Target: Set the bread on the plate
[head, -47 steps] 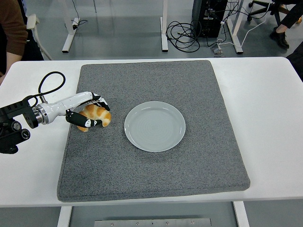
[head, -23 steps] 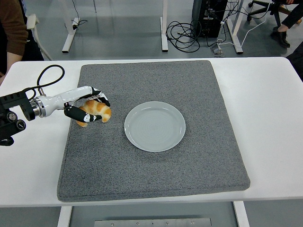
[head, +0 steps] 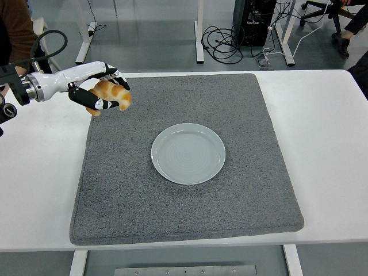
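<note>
My left hand (head: 105, 91) is shut on the bread (head: 110, 95), a golden-brown croissant-like roll, and holds it in the air over the far left corner of the grey mat (head: 184, 155). The pale grey plate (head: 188, 153) lies empty at the middle of the mat, to the right of and nearer than the hand. My right arm is out of view.
The mat lies on a white table (head: 322, 126). A person's brown sleeve (head: 16, 31) shows at the top left behind my left arm. Cables and desk legs stand on the floor beyond the table.
My left hand has lifted the bread off the mat and raised it up and away toward the far left corner. The plate has not moved.
</note>
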`<state>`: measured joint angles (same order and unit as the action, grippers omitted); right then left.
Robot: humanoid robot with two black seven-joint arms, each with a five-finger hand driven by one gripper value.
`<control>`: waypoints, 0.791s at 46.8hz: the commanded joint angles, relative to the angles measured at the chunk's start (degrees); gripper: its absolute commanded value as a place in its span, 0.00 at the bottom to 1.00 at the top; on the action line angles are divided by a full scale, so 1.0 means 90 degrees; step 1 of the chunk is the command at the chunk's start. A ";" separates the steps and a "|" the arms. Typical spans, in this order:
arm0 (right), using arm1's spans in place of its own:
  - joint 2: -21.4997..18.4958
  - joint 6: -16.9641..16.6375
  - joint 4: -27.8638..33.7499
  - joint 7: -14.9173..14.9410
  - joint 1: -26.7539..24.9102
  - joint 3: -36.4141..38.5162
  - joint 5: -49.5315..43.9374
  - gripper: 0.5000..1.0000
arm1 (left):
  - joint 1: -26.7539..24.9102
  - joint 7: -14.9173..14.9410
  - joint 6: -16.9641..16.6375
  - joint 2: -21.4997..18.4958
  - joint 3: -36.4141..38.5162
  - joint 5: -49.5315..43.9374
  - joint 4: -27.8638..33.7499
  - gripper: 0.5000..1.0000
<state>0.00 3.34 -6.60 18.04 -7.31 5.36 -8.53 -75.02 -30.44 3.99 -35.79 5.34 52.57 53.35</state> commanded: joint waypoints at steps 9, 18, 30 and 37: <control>0.0000 0.0000 0.0001 -0.0002 -0.0008 0.0000 0.0000 1.00 | -0.0384 0.0013 0.0036 0.0080 0.0013 -0.0001 -0.0001 0.00; 0.0000 0.0000 0.0001 -0.0002 -0.0008 0.0000 0.0000 1.00 | -0.0551 0.0100 0.0045 0.0431 0.0052 0.0009 -0.0001 0.00; 0.0000 0.0000 -0.0009 -0.0002 -0.0008 0.0000 0.0000 1.00 | -0.1000 0.0618 0.0065 0.1212 0.0061 0.0009 -0.0001 0.00; 0.0000 0.0000 0.0001 -0.0002 -0.0008 0.0000 0.0000 1.00 | -0.1068 0.0998 0.0055 0.1739 0.0061 0.0009 -0.0001 0.00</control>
<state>0.00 3.35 -6.60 18.00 -7.38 5.36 -8.52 -84.61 -22.76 4.58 -21.90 5.85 52.62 53.36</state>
